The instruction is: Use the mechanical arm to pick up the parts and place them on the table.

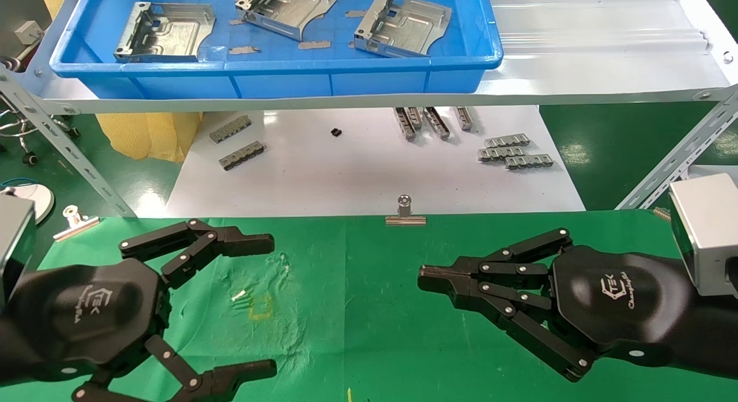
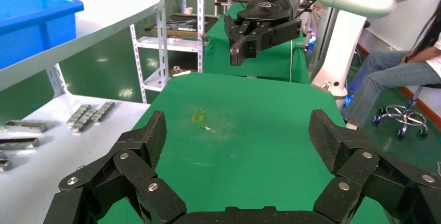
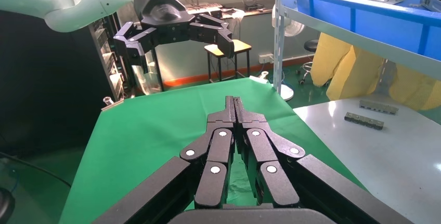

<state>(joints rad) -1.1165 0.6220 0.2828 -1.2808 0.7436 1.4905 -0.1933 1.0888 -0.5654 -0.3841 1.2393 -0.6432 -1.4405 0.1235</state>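
Three silvery stamped parts lie in the blue tray on the upper shelf: one at the left, one in the middle, one at the right. My left gripper hovers wide open and empty over the green table, near the yellow mark. In the left wrist view its jaws frame bare green cloth. My right gripper is shut and empty, high over the table's right side, pointing left; its closed jaws show in the right wrist view.
Small grey ridged strips lie on the white sheet under the shelf. A silver binder clip holds the cloth's far edge; another sits at the left. Slanted metal shelf struts stand at both sides.
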